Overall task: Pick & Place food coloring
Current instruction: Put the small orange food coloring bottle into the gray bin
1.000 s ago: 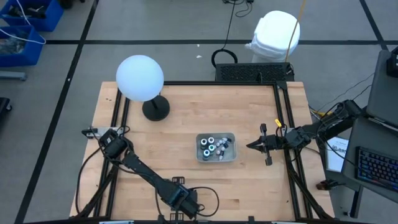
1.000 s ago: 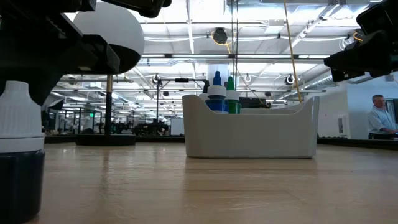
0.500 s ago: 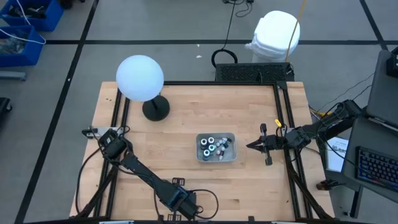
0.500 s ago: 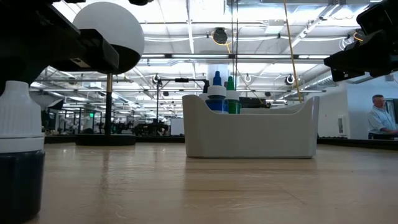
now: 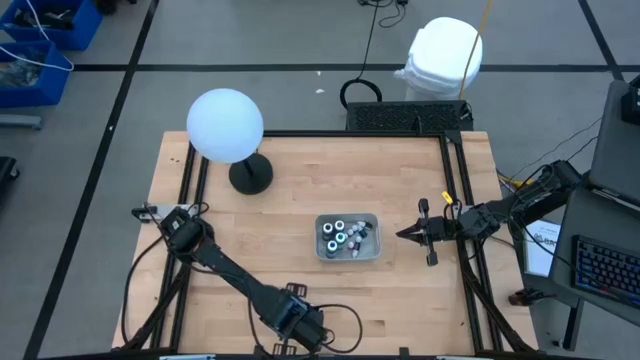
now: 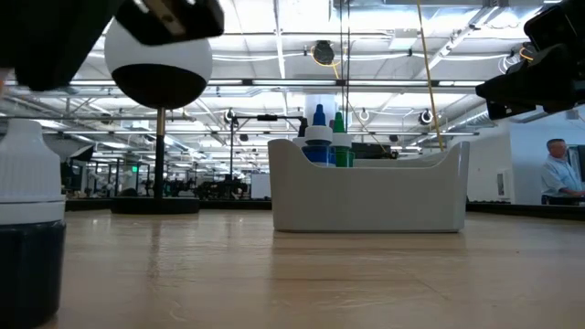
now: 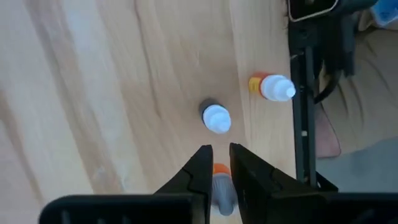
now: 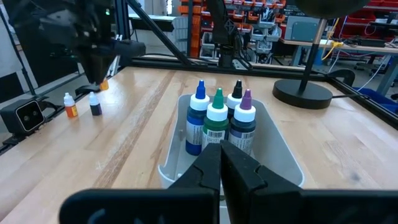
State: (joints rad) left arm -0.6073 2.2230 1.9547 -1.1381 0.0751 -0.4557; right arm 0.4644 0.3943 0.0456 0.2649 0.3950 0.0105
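Left gripper [image 7: 217,163] pinching white-capped orange bottle [image 7: 221,185]

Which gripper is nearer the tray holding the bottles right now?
Right. The right gripper hovers just off the tray on its right side, fingers shut. The left gripper is farther off, at the table's front edge, closed on a small white-capped orange bottle.

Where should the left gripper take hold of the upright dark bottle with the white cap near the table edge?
Probably straight down over the dark bottle, fingers closing across its round white cap or the neck just beneath: it stands upright, clear of the orange bottle. The left gripper, holding another orange bottle, must release first.
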